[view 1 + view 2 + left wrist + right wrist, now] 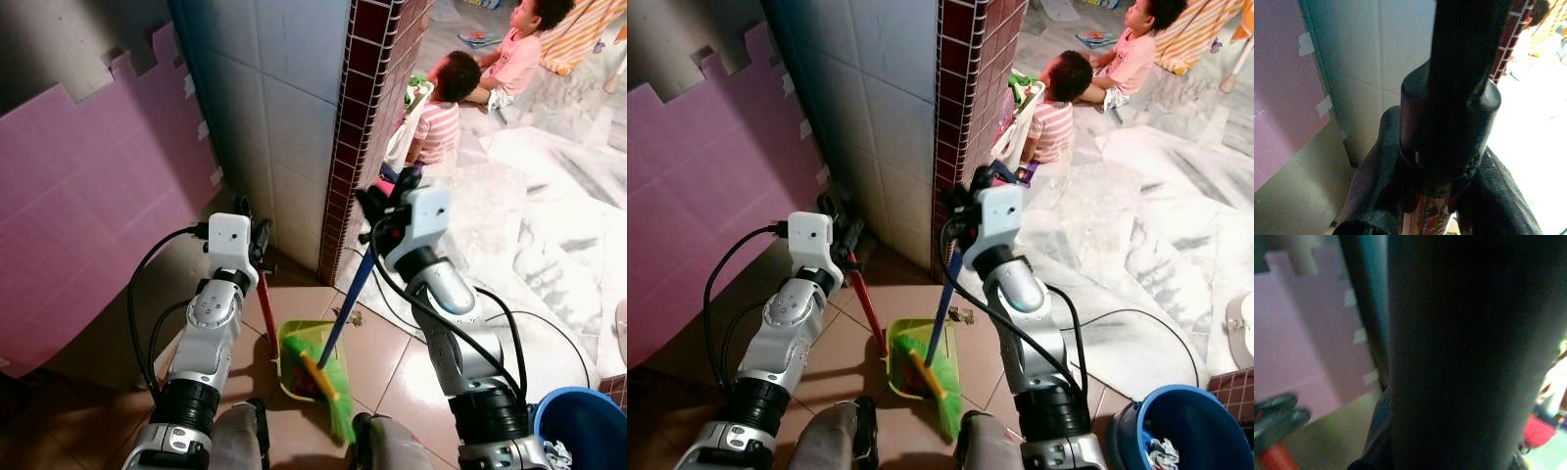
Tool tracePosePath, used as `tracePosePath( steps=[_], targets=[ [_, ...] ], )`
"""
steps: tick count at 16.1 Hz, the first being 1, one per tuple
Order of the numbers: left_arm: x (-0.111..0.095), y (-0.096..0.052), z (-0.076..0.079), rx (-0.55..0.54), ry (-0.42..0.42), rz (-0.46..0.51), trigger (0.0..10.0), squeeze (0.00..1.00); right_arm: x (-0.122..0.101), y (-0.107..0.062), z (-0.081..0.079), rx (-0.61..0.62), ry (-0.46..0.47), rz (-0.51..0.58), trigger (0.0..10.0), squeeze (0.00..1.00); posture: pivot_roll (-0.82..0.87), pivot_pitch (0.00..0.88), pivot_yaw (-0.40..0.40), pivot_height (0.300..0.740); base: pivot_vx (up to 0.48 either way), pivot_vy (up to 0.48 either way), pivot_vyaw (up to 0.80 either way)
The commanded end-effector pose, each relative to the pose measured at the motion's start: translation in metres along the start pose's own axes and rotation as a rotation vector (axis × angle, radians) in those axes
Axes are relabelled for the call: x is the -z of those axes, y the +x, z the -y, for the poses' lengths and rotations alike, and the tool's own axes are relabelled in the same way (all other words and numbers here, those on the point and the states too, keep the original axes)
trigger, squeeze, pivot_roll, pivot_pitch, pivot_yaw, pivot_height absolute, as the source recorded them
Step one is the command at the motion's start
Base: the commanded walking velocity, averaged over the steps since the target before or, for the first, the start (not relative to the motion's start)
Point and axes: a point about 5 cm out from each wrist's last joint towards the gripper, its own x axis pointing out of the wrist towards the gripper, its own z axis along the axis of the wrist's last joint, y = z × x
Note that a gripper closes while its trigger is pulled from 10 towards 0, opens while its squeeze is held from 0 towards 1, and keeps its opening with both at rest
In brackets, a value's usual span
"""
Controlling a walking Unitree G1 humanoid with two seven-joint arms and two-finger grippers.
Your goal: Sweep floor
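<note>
A green dustpan (292, 357) rests on the brown tile floor just in front of my feet, and its red handle (266, 313) rises up to my left gripper (261, 240), which is shut on it. In the left wrist view the handle's black end cap (1449, 122) sits between the fingers (1376, 181). My right gripper (387, 204) is shut on the blue broom handle (349, 302). The broom's green bristles (335, 394) and orange head lie over the dustpan. The dark handle (1459, 357) is seen close up in the right wrist view.
A tiled wall corner with a dark red tile column (367, 117) stands just ahead, with pink foam mats (88, 196) on the left. Two children (441, 113) sit on the marble floor beyond. A blue bucket (583, 426) is at my right foot, and a cable (549, 318) lies on the floor.
</note>
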Motion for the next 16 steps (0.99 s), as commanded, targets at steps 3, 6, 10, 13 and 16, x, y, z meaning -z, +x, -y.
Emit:
tracePosePath(
  steps=[3, 6, 10, 13, 16],
  targets=[
    [0.001, -0.002, 0.005, 0.020, -0.034, -0.006, 10.0, 0.00, -0.037, 0.009, 0.007, 0.045, -0.047, 0.168, 10.0, 0.00, -0.05, 0.140, 0.022, 0.740, 0.000, 0.000, 0.00],
    [-0.006, 0.001, 0.003, 0.020, -0.030, 0.018, 10.0, 0.00, -0.044, 0.014, 0.006, 0.039, 0.010, 0.176, 10.0, 0.00, -0.05, 0.133, 0.024, 0.740, 0.000, 0.000, 0.00],
    [0.000, 0.000, 0.002, 0.028, -0.015, -0.007, 10.0, 0.00, -0.077, 0.025, 0.007, 0.000, -0.035, 0.273, 10.0, 0.00, -0.06, 0.130, 0.032, 0.740, 0.000, 0.000, 0.00],
    [0.004, -0.001, 0.006, 0.042, -0.015, -0.022, 10.0, 0.00, -0.081, 0.026, 0.027, 0.082, -0.127, 0.290, 10.0, 0.00, -0.06, 0.120, 0.036, 0.740, 0.000, 0.000, 0.00],
    [0.008, -0.006, 0.003, 0.047, -0.007, -0.027, 10.0, 0.00, -0.033, 0.008, 0.044, 0.225, -0.199, 0.137, 10.0, 0.00, -0.05, 0.072, 0.044, 0.740, 0.000, 0.000, 0.00]
  ],
)
